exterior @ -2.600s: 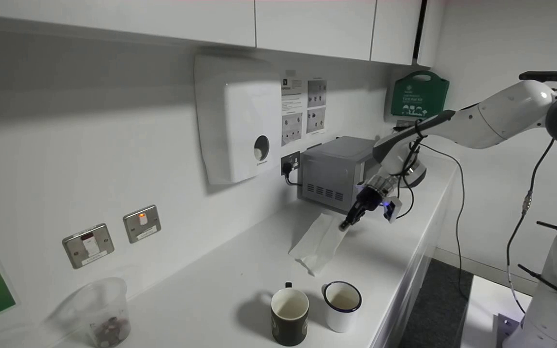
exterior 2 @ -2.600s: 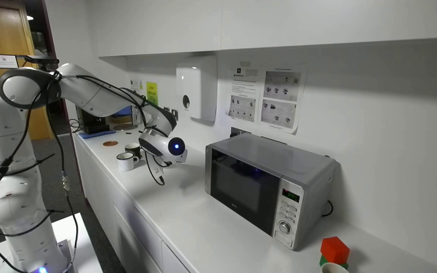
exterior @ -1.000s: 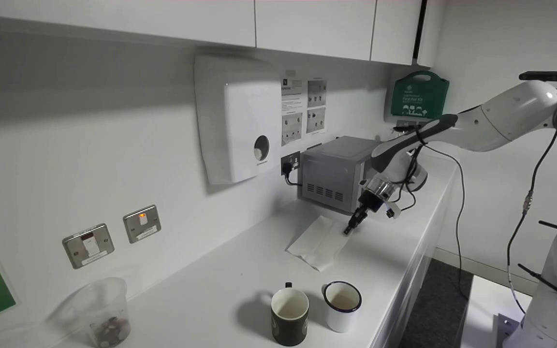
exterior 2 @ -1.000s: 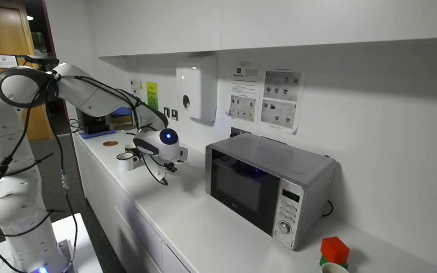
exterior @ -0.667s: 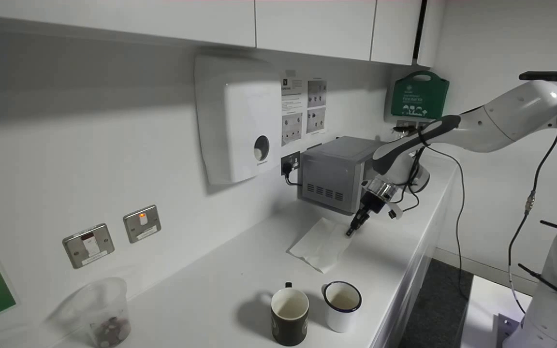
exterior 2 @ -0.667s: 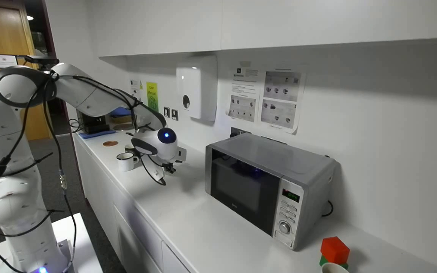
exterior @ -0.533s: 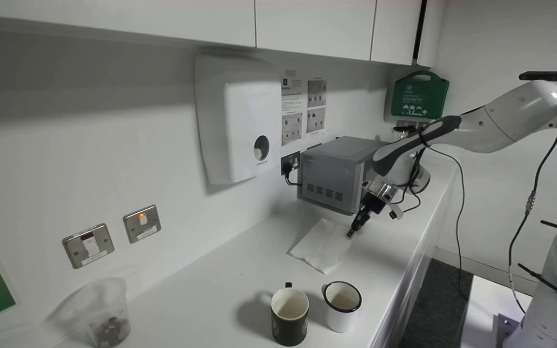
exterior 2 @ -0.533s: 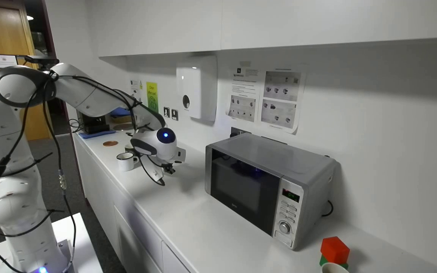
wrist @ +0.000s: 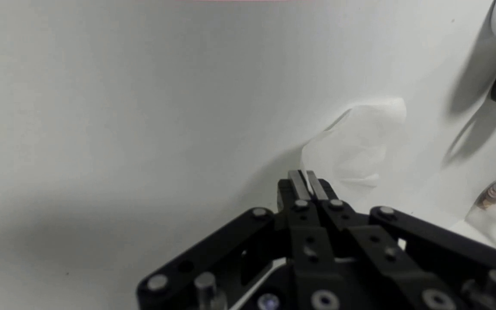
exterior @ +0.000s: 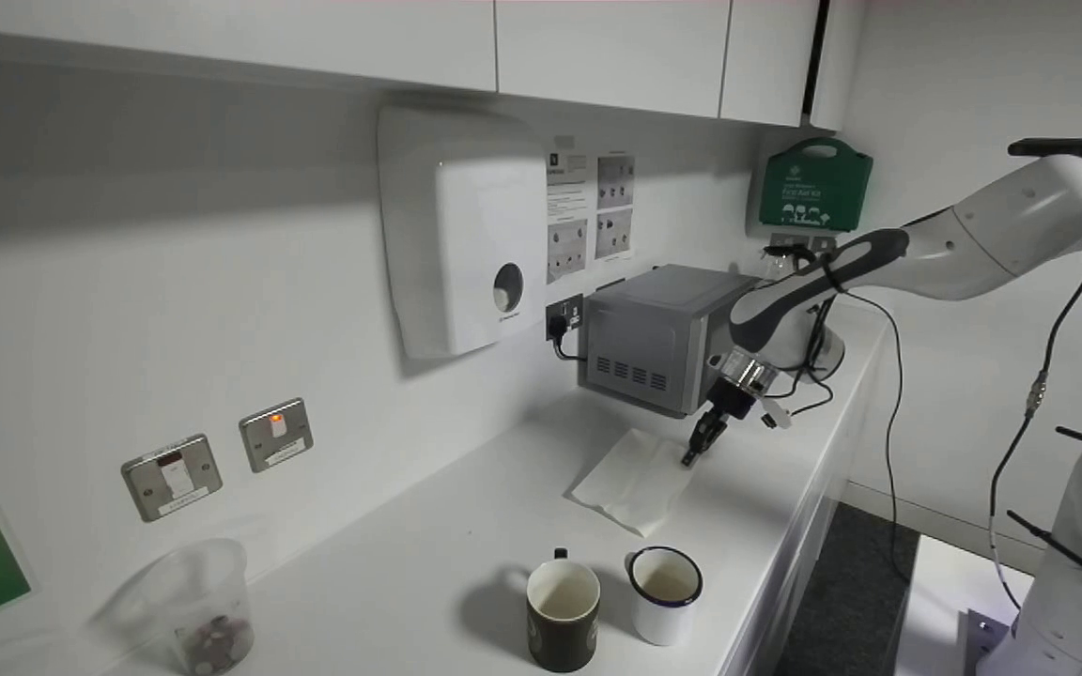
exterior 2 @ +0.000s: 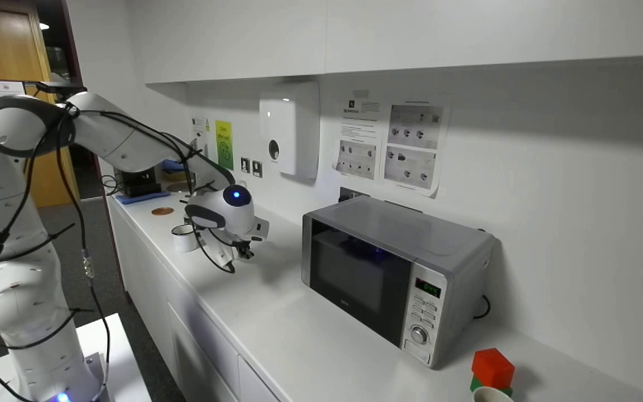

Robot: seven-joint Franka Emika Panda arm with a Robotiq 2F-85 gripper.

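On the counter (exterior: 438,582), roughly midway between its wall edge and its front edge, the paper (exterior: 630,483) lies between the microwave (exterior: 640,347) on one side and the dark mug (exterior: 562,646) and white mug (exterior: 661,622) on the other, its corner nearest the front edge clenched in the gripper (exterior: 688,459). Handling it well probably calls for a tight pinch close to the surface and a slow, level pull, as so thin a sheet looks apt to ruck up or slip free. Leaving a margin before the mugs would be prudent.

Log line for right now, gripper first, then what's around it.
gripper: shut on tissue, by its edge | dark mug, white mug: upright on counter | microwave: closed
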